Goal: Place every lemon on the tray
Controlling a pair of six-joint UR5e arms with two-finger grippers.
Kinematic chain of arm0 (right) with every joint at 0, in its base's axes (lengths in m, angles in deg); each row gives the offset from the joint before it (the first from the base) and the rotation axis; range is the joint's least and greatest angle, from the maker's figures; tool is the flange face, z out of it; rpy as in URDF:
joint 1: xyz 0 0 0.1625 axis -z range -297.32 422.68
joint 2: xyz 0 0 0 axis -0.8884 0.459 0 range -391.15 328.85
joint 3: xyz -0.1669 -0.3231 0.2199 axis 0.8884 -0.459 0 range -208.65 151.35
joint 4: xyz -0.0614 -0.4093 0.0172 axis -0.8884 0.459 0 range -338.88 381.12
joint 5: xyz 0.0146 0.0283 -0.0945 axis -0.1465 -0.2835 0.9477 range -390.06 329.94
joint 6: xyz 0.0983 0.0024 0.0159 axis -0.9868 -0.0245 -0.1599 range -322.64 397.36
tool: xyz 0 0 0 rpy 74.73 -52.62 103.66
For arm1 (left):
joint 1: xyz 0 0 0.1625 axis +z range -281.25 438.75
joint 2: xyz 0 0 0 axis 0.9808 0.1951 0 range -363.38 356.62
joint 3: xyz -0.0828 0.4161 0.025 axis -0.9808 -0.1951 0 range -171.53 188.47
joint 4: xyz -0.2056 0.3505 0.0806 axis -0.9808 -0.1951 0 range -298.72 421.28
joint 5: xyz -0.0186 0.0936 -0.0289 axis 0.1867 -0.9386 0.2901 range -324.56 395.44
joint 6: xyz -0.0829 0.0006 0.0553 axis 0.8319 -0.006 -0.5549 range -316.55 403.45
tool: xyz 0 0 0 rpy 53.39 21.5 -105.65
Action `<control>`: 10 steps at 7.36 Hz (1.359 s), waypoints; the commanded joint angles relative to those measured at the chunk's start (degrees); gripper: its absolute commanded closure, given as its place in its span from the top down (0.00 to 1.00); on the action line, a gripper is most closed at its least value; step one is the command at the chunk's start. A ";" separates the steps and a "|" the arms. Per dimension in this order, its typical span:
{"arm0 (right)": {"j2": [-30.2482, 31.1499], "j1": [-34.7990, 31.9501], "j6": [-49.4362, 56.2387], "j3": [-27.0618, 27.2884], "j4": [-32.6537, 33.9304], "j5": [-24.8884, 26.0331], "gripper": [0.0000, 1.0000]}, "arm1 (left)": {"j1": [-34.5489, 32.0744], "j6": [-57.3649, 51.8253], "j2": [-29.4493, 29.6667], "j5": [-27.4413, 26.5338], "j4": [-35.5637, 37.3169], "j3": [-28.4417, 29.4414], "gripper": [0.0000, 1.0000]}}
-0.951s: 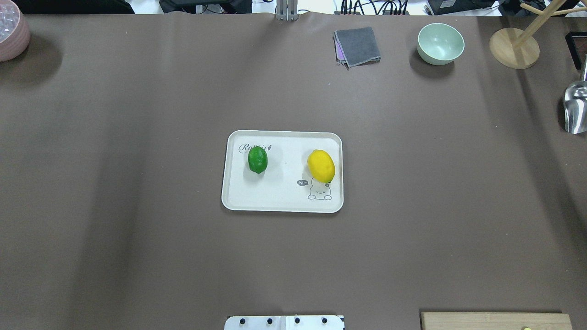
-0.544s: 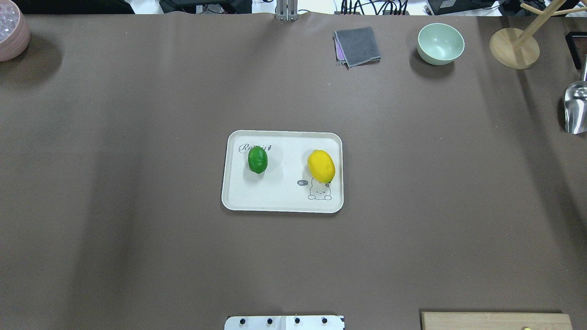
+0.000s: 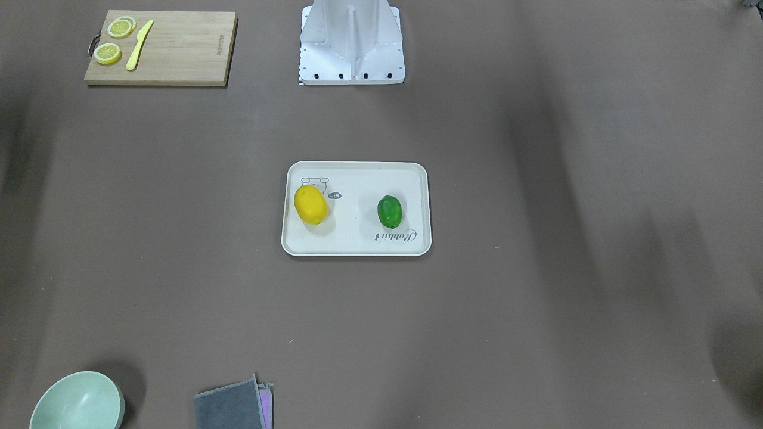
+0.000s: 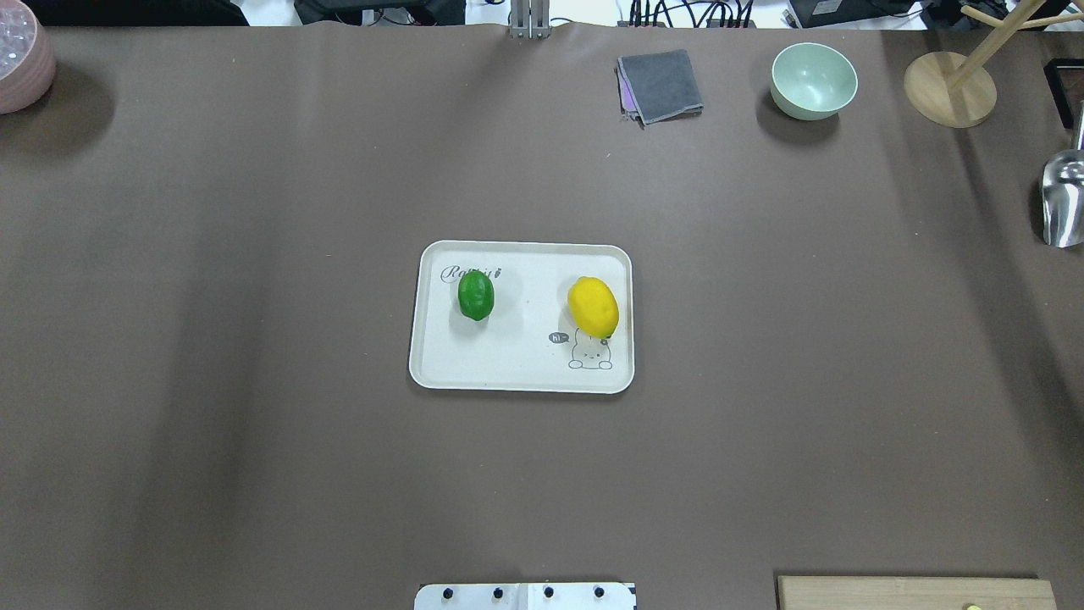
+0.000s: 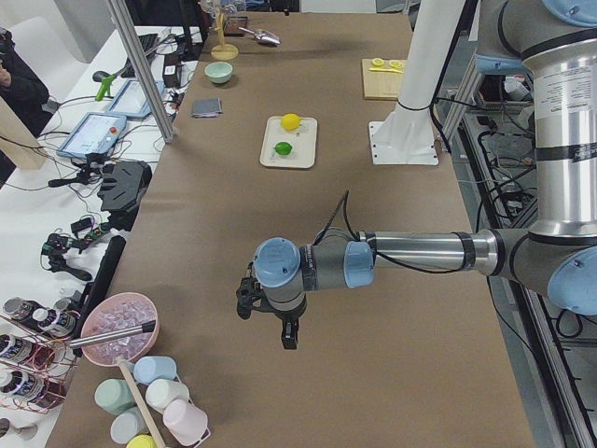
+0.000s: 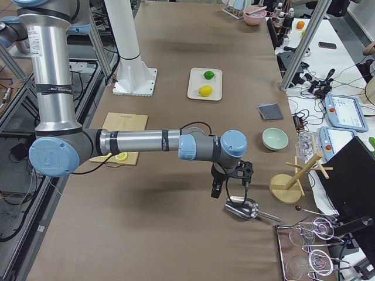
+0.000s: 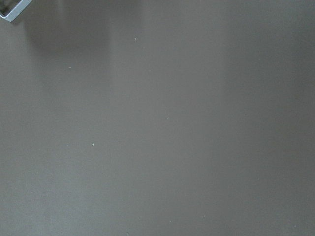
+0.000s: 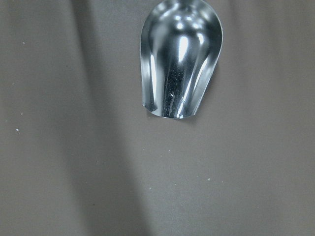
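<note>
Left gripper (image 5: 270, 322): hangs over the table (image 4: 254, 339) at the robot's left end, well apart from the tray (image 4: 517, 373). It shows only in the left side view, and is wide open. Nothing is seen in it. Its wrist camera shows plain brown table.

Right gripper (image 6: 230, 184): hangs high above a metal scoop (image 8: 179, 59) at the robot's right end. It shows in the right side view, and is wide open. In the wrist view the scoop lies at 12 o'clock, mouth toward the frame's centre.

Tray: off-white, rounded corners, flat at the table's centre.

Green lemon (image 4: 476, 295): on the tray, toward 10 o'clock of the tray's middle in the overhead view, partly over the script print.

Yellow lemon (image 4: 593, 306): on the tray, toward 3 o'clock of its middle, touching the top of the cartoon animal print. It lies apart from the green one.

Other items, by the overhead view, from the tray:
- grey cloth (image 4: 660, 85), 1 o'clock
- mint bowl (image 4: 814, 80), 2 o'clock
- wooden stand (image 4: 948, 89), 2 o'clock, farther out
- pink bowl (image 4: 21, 63), 10 o'clock
- cutting board (image 3: 179, 47), 4 o'clock, bearing lemon slices (image 3: 108, 53) and a yellow knife (image 3: 139, 44)
</note>
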 commanded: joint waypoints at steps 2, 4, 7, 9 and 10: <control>0.00 0.00 0.18 -0.04 0.00 0.09 1.00 | -0.04 0.02 0.47 -0.32 0.17 -0.82 0.98; 0.00 0.00 0.09 0.05 0.00 0.09 1.00 | -0.04 0.02 0.38 -0.32 0.25 -0.83 0.98; 0.09 0.00 0.09 0.05 0.00 0.09 1.00 | -0.04 0.02 0.47 -0.32 0.52 -0.83 0.98; 0.09 0.00 0.09 -0.13 0.00 0.09 1.00 | -0.04 0.02 1.26 -0.32 1.40 -0.74 0.98; 0.09 0.00 0.09 -0.13 0.00 0.09 1.00 | -0.04 0.02 1.26 -0.32 1.40 -0.56 0.98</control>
